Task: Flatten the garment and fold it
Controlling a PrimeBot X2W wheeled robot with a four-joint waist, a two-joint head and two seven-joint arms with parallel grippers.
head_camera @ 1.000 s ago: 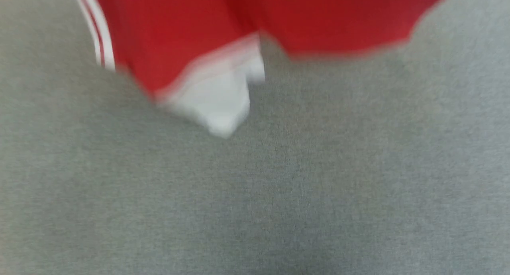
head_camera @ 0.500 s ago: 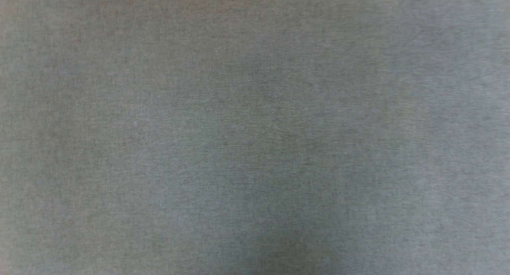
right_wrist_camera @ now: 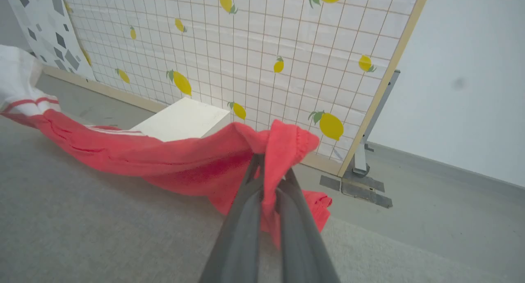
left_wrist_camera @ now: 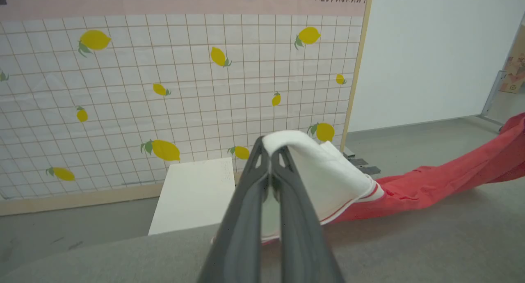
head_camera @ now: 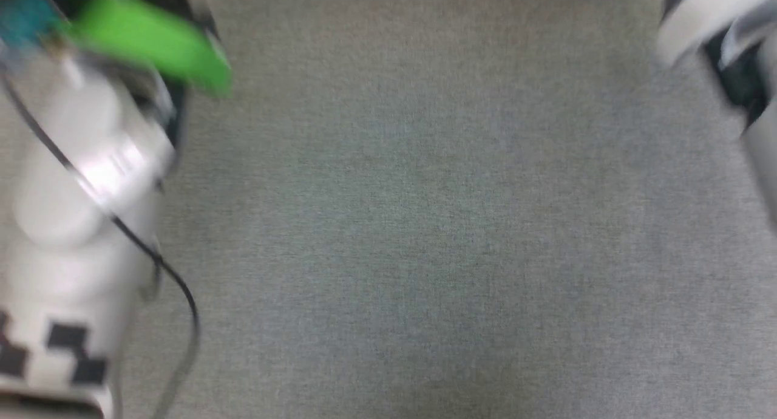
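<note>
The garment is a red shirt with a white, red-striped sleeve. It hangs stretched between my two grippers, just above the grey surface. My left gripper is shut on the white sleeve. In the right wrist view my right gripper is shut on a bunched red edge of the garment, and the white sleeve shows at the far left. The head view is blurred, with my pale left forearm at the left and my right arm at the upper right.
Beyond the grey surface's far edge stands a white box. Behind it is a grid-patterned panel with yellow lemons on a wooden frame. A metal foot holds the panel at its right end, next to a plain white wall.
The head view has swung. The red and white garment at its top a second ago has left it, and both pale arms have come in at its sides.
</note>
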